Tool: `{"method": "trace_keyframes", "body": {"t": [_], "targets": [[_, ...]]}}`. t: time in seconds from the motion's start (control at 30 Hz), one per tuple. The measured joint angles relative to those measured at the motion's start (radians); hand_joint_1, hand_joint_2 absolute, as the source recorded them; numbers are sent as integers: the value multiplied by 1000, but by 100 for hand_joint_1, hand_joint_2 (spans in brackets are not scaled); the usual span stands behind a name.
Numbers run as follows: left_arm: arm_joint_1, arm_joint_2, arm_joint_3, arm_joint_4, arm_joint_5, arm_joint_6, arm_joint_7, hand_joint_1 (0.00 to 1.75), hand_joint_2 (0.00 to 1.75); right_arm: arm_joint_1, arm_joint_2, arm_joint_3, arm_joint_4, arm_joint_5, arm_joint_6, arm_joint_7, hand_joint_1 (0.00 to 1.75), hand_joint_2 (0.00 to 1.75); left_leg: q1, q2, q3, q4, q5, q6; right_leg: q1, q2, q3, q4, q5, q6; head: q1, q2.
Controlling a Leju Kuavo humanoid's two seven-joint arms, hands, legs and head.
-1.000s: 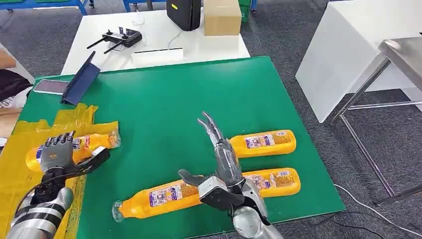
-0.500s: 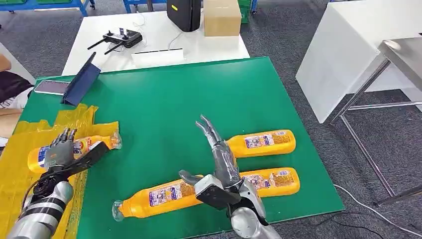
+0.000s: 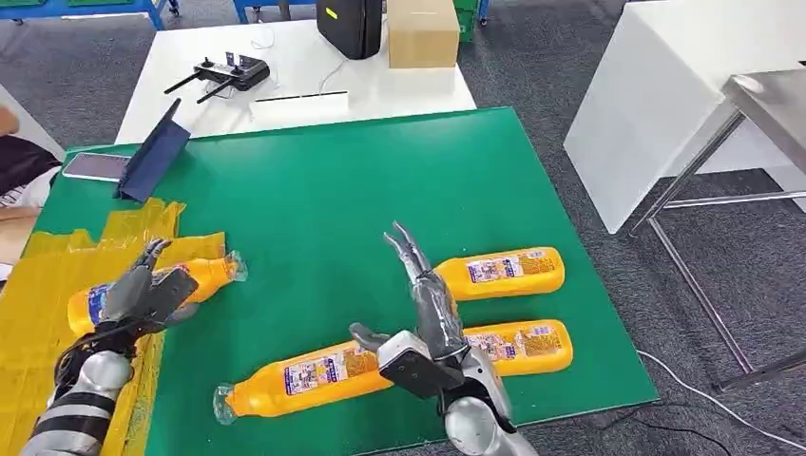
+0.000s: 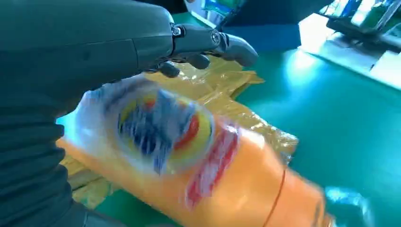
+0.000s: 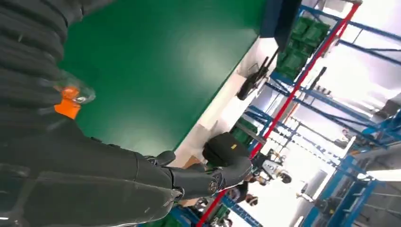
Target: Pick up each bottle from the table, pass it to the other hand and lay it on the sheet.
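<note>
Head view: my left hand fingers spread, released, over the bottle lying on the yellow sheet at 9 o'clock; right hand open above three o'clock bottles on the table.

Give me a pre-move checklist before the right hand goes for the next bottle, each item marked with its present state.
1. First bottle lying on the yellow sheet: ok.
2. Left hand clear of that bottle: cannot tell; it sits right over it.
3. Right hand holding nothing, fingers apart: ok.
4. Nearest bottle lying flat, within the green mat: ok.
5. Two right-side bottles apart from each other: ok.
</note>
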Motion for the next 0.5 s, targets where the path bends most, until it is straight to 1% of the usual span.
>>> {"method": "trace_keyframes", "body": {"t": [0.27, 0.5], "targets": [[59, 31, -2, -108, 31, -24, -15, 0, 175, 4, -2, -7, 0, 5, -2, 0, 0, 175, 0, 0, 0, 0, 0, 0, 0, 0, 0, 0, 0, 0, 0, 0], [60, 31, -2, -110, 32, -24, -16, 0, 175, 4, -2, -7, 0, 6, -2, 0, 0, 175, 0, 0, 0, 0, 0, 0, 0, 0, 0, 0, 0, 0, 0, 0]]}}
